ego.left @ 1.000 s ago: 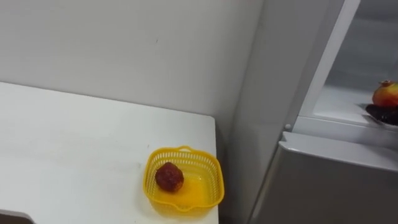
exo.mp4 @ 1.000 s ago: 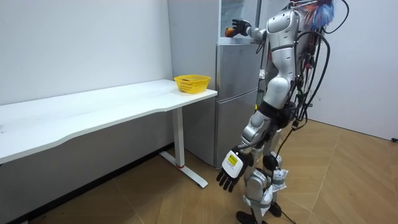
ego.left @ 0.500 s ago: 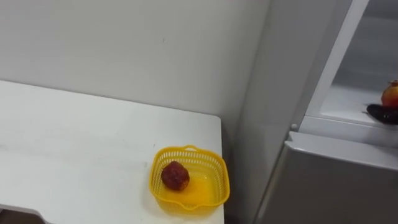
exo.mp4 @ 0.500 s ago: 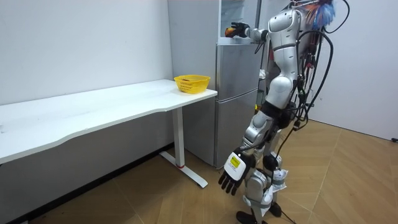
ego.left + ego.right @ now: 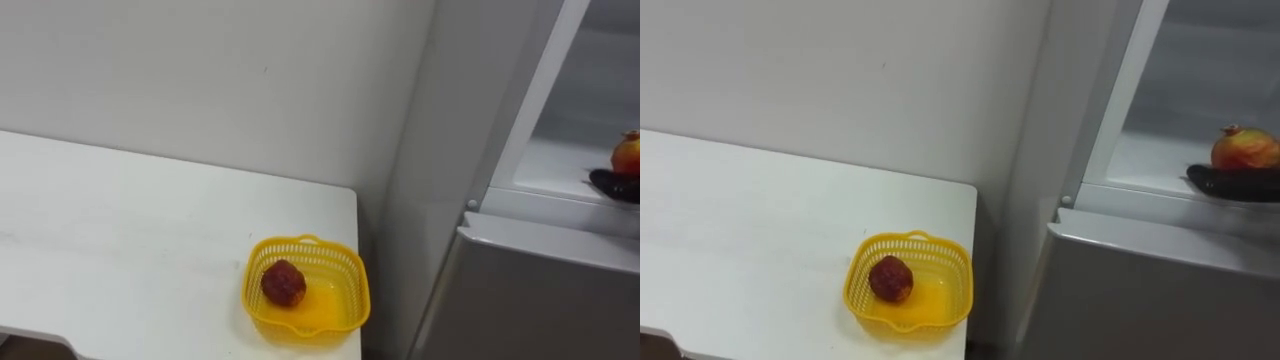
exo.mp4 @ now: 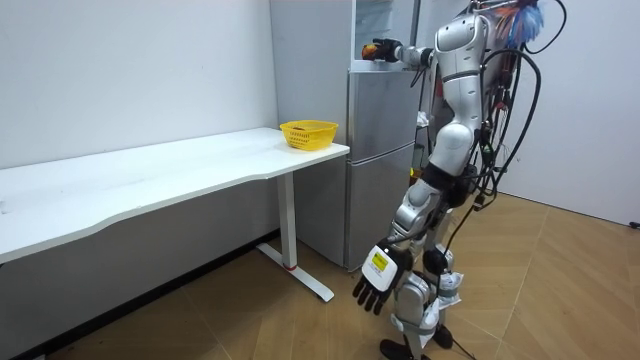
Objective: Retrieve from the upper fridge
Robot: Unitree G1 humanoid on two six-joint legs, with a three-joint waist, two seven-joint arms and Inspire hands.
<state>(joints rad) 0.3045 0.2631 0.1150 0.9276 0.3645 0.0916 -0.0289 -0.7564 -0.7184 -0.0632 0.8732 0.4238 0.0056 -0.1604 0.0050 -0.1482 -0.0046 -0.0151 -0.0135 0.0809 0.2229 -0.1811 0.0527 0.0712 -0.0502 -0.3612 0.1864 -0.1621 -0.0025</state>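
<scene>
Two fruits, one basket, one table and one fridge are here. The yellow basket (image 5: 952, 296) sits at the near corner of the white table (image 5: 740, 220), just beside the grey fridge (image 5: 1140, 290), and holds one dark red fruit (image 5: 890, 278) against its left wall. The fridge's upper compartment (image 5: 1140, 160) stands open, and in it, at the front of the shelf, is one pomegranate (image 5: 1246, 148), round, red shading to yellow, with a small crown on top. The right hand (image 5: 1230, 183) reaches into that compartment, its dark fingers open beside the pomegranate's lower part. In the room view the robot stands upright before the fridge, and the left hand (image 6: 378, 283) hangs low by its leg, fingers loose and spread.
</scene>
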